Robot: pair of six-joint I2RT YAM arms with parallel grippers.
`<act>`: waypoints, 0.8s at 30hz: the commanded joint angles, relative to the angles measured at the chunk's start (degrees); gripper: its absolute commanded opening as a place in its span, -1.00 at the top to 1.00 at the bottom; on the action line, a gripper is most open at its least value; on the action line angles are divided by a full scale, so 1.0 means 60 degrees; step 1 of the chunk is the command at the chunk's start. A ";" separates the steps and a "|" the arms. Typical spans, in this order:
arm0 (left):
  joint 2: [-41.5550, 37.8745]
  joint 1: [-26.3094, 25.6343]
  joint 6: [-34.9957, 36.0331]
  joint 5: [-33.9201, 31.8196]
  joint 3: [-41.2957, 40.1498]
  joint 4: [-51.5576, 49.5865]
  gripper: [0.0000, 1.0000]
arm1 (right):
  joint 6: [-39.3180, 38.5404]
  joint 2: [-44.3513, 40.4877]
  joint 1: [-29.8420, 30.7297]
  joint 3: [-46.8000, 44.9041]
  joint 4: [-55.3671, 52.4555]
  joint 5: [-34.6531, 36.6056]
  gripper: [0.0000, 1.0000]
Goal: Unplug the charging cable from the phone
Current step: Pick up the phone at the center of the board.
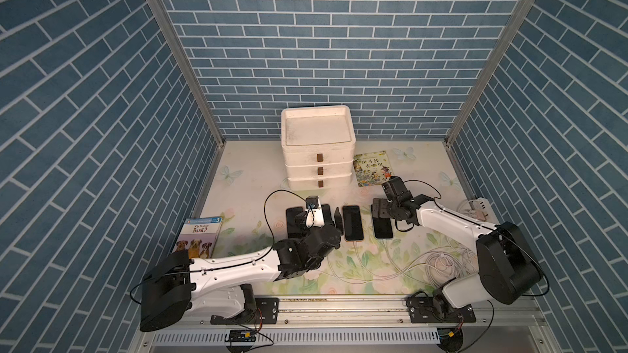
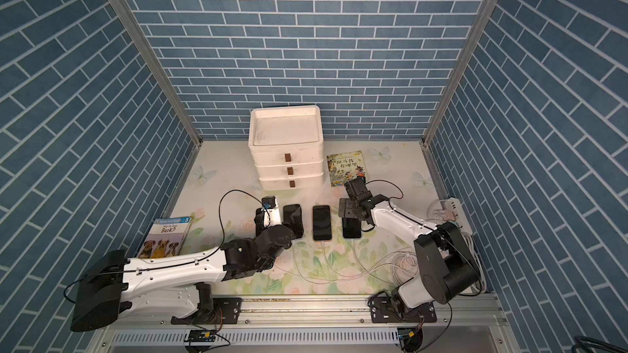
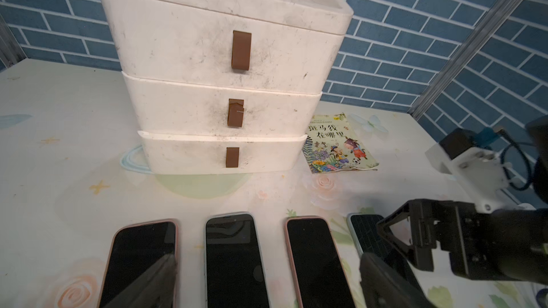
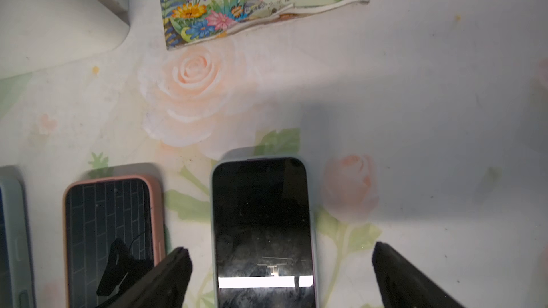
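Note:
Several dark-screened phones lie side by side on the floral table. The orange-cased phone (image 1: 352,223) and the pale-cased phone (image 1: 383,229) each have a white charging cable (image 1: 356,252) running from their near end. My left gripper (image 3: 267,282) is open well above the row, tilted forward. My right gripper (image 4: 281,280) is open, straddling the pale-cased phone (image 4: 262,226) without touching it. In both top views the left arm hides the leftmost phones' plugs (image 2: 268,232).
A white three-drawer unit (image 1: 317,151) stands at the back centre, a picture book (image 1: 372,168) to its right. Another book (image 1: 198,237) lies at the left edge. Coiled white cables (image 1: 441,263) lead to a power strip (image 1: 475,208) at the right.

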 commanded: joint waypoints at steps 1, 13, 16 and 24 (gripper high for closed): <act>0.0302 -0.0028 0.1204 -0.0039 0.0029 0.1201 -1.00 | -0.0289 0.0271 0.0117 0.0209 -0.0514 -0.0165 -0.99; 0.0841 0.0074 0.0041 0.0957 0.0202 0.0894 -1.00 | -0.0130 0.0845 0.0399 0.0405 -0.1010 -0.0631 -0.99; 0.1229 0.0071 -0.0637 0.1320 0.0343 0.0609 -1.00 | -0.0063 0.1085 0.0427 0.0541 -0.1262 -0.0726 -0.99; 0.1584 0.0068 -0.1426 0.2078 -0.0200 0.1298 -0.98 | -0.0074 0.1205 0.0425 0.0513 -0.1379 -0.0996 -0.88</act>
